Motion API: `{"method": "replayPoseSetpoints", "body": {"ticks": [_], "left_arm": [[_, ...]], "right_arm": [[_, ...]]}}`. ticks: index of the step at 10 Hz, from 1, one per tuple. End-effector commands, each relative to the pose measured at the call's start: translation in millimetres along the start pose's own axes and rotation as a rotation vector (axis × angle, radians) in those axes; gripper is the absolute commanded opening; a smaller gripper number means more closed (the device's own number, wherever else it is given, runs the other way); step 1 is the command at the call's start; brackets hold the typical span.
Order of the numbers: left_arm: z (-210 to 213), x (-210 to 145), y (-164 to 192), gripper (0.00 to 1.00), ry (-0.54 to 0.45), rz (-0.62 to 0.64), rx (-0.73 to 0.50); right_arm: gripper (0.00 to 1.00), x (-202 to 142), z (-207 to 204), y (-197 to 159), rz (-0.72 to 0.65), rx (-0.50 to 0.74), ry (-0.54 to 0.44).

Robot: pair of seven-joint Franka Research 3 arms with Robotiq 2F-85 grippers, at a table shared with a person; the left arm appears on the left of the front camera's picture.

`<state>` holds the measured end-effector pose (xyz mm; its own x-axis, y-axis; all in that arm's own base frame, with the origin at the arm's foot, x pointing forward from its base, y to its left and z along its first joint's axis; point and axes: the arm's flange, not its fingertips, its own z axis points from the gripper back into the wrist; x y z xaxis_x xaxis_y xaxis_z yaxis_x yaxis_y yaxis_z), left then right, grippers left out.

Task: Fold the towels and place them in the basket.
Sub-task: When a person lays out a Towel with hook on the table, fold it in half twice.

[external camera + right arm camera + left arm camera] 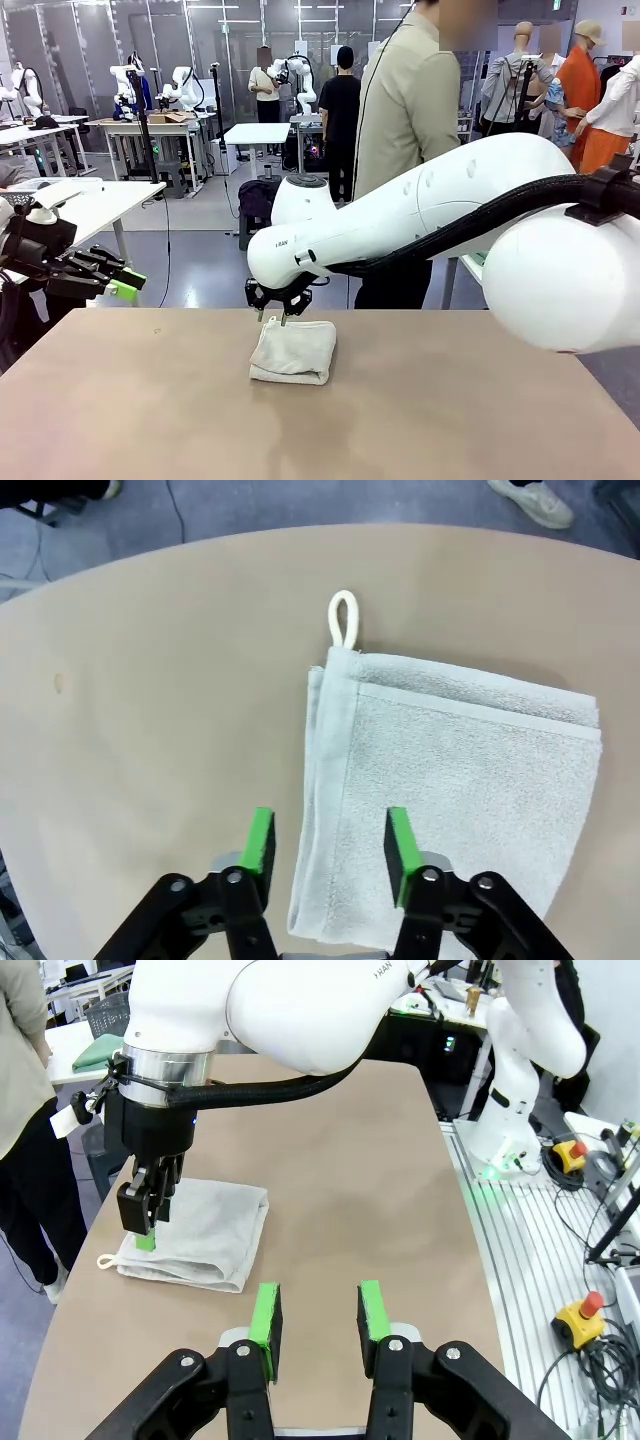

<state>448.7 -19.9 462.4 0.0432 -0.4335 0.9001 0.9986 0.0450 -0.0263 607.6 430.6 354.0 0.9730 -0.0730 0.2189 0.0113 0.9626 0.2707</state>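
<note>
The folded cream-white towel (293,350) lies flat on the counter (450,420), near the middle of its far edge. The right wrist view shows its doubled layers and a small hanging loop (342,615) at one corner, pointing toward that edge. The front view shows these too. The right hand (273,318) hangs just above the towel's far side, its green pads (258,842) spread, pinching nothing. The left hand (128,283) is off the counter's left edge, pads parted and empty. Its wrist view takes in the towel, the other hand, and a dark mesh basket (105,1015) beside a pale green cloth (100,1052) past the far edge.
</note>
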Motion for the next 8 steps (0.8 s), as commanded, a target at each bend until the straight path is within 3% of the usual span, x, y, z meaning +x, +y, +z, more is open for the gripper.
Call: {"method": "replayPoseSetpoints", "body": {"ticks": [1,3,5,8], "left_arm": [[2.8,1.2,-0.4,0.42,-0.005,-0.017,-0.012],[2.8,1.2,-0.4,0.42,-0.005,-0.017,-0.012],[2.8,1.2,-0.4,0.42,-0.005,-0.017,-0.012],[2.8,1.2,-0.4,0.42,-0.005,-0.017,-0.012]], "right_arm": [[0.74,-15.5,9.3,-8.8,-0.023,-0.017,-0.023],[0.74,-34.4,54.6,-30.8,0.007,-0.059,-0.019],[0.74,-60.7,111.8,-66.4,0.041,-0.051,0.067],[0.74,-95.9,176.8,-106.6,0.008,-0.024,0.025]]}}
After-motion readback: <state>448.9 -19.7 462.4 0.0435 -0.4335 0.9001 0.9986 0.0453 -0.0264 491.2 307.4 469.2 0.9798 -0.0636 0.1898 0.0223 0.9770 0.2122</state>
